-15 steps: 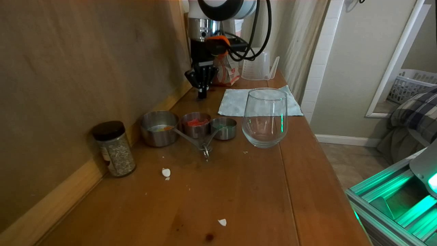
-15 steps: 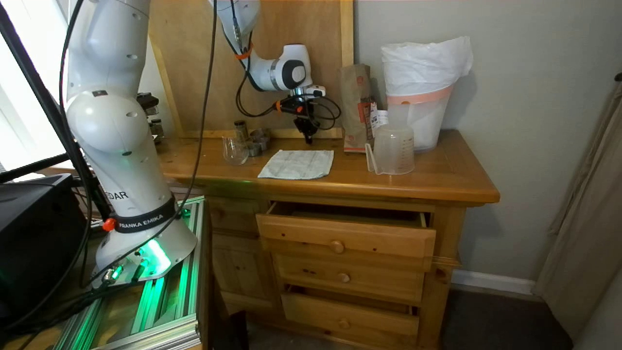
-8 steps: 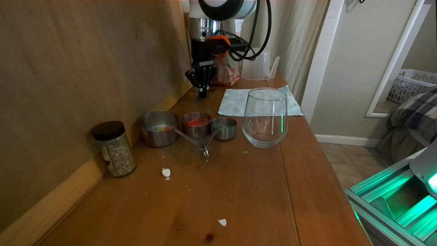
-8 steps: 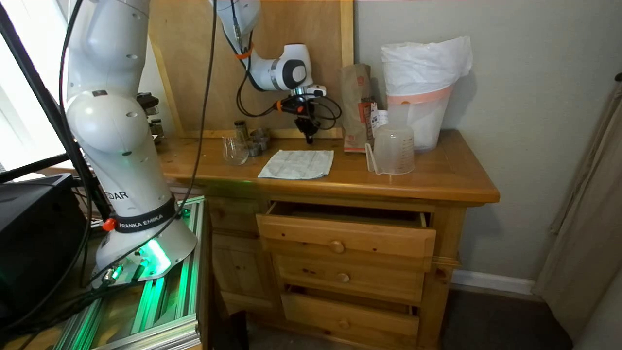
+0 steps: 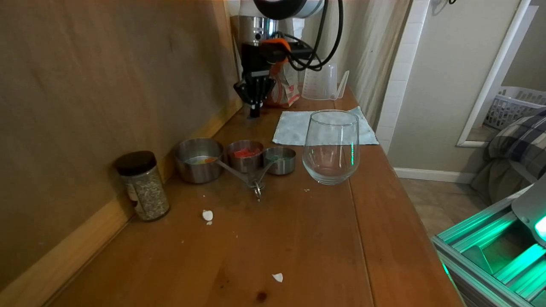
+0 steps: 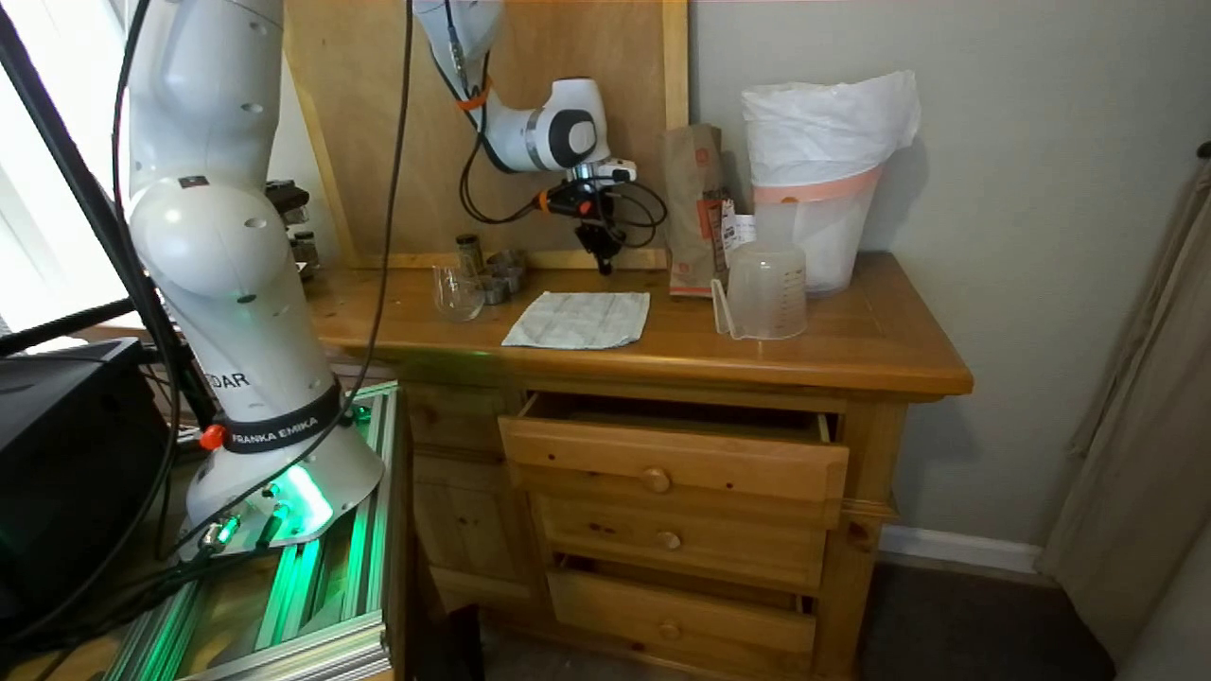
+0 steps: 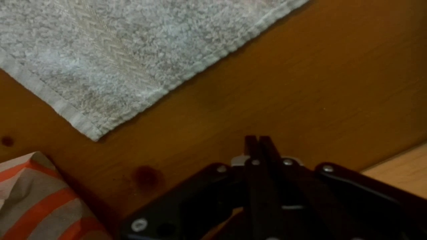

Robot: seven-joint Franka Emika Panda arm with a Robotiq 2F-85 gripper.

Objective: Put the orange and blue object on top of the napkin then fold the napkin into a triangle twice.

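The napkin, a pale white to light blue-green cloth, lies flat and unfolded on the table in both exterior views (image 5: 293, 127) (image 6: 579, 320). One of its corners fills the upper left of the wrist view (image 7: 133, 56). My gripper (image 5: 254, 113) hangs above the wood beside the napkin, near the wooden wall; it also shows in an exterior view (image 6: 605, 269). In the wrist view the gripper (image 7: 258, 137) is shut, with its fingertips together and nothing visible between them. I cannot make out an orange and blue object; an orange bit (image 5: 210, 160) lies in the largest metal cup (image 5: 196, 172).
A clear glass (image 5: 331, 166) stands near the napkin. Metal cups (image 5: 245, 164) and a spice jar (image 5: 143, 187) stand by the wall. A paper bag (image 6: 693, 208), a plastic jug (image 6: 771, 293) and a lined bin (image 6: 823, 227) stand beyond the napkin.
My gripper has risen a little and shifted slightly toward the paper bag. It looks shut throughout. The napkin and the other things have not moved.
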